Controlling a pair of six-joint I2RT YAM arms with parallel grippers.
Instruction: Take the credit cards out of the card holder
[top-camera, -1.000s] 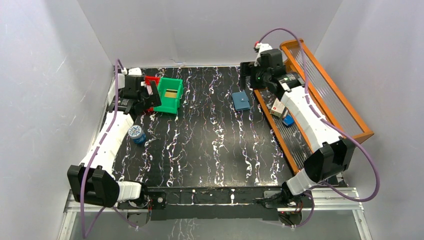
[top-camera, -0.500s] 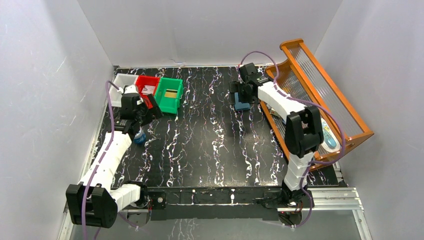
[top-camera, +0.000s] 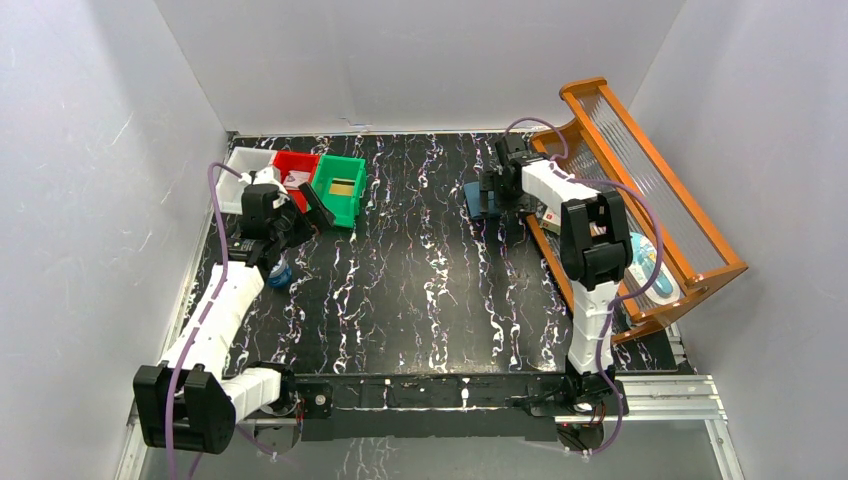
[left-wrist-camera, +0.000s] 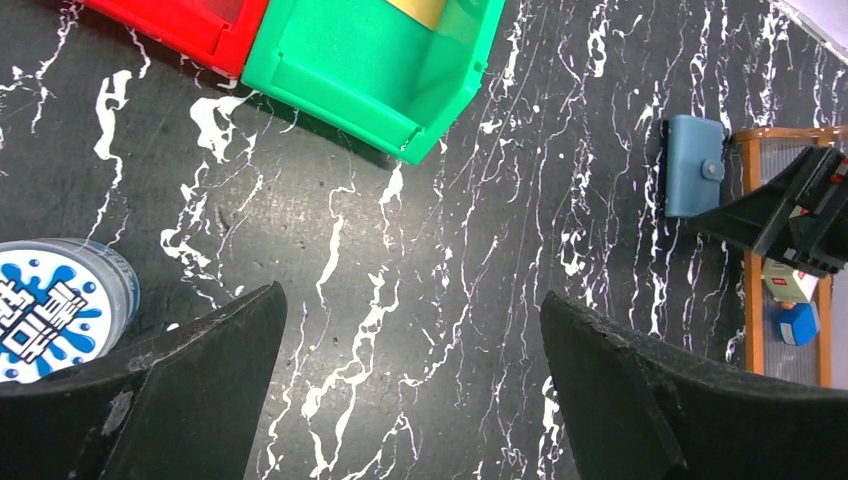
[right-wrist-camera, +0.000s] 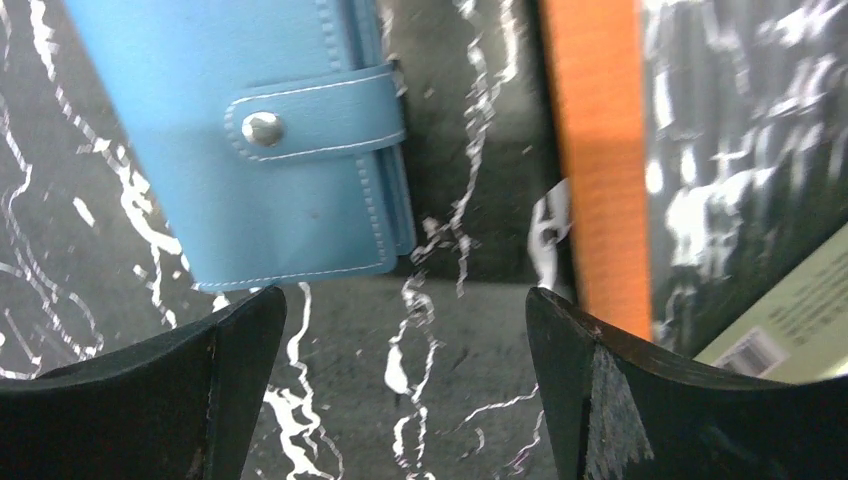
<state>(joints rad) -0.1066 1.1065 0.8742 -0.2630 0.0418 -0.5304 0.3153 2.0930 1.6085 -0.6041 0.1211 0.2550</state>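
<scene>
Black two-finger left claw (left-wrist-camera: 410, 300), wide open, stands well apart. Farther on, the right claw (right-wrist-camera: 400, 300), equally wide and empty, hovers just short of the closed blue snap-tab card holder (right-wrist-camera: 250, 150), lying ahead-left on the black marbled worktop (right-wrist-camera: 450, 340).

White arms (top-camera: 215, 305), black joints (top-camera: 597, 240) (purple cables (top-camera: 212, 190))

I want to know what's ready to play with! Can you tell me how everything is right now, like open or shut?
card holder, snapped shut, lying flat on the table.
right hand, open, empty, close by the card holder.
left hand, open, empty, over the table.
round tin, upright, closed.
green bin, open on top, something yellowish inside.
orange tray, small things lying in it.
</scene>
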